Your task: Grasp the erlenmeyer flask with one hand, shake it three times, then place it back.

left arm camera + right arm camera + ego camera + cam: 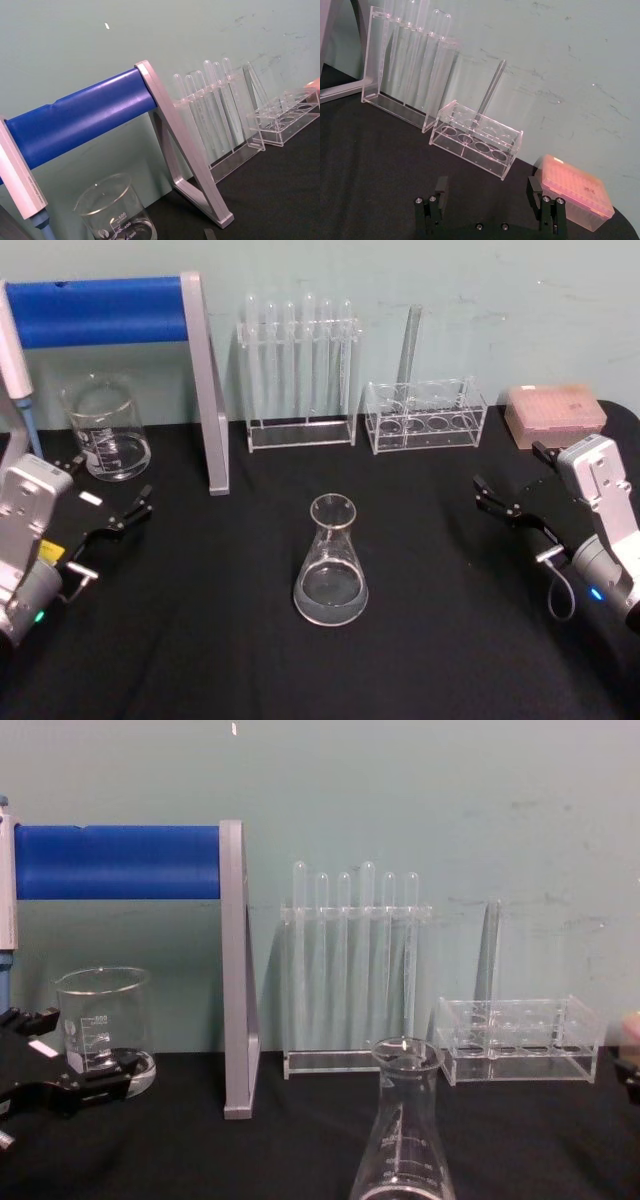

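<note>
The black-covered table carries the erlenmeyer flask upright at its middle, and along the back, from left to right, a glass beaker, a blue-barred grey stand, a tall test-tube rack, a low clear rack and a pink box.

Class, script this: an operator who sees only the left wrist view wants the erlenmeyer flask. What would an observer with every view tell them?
Operator: Where is the erlenmeyer flask?
Observer: It stands upright in the middle of the black table, in front of the tall test tube rack.
Operator: Is a pincer on it?
Observer: No. The left pincer and the right pincer are both open, one on each side, apart from it.
</note>
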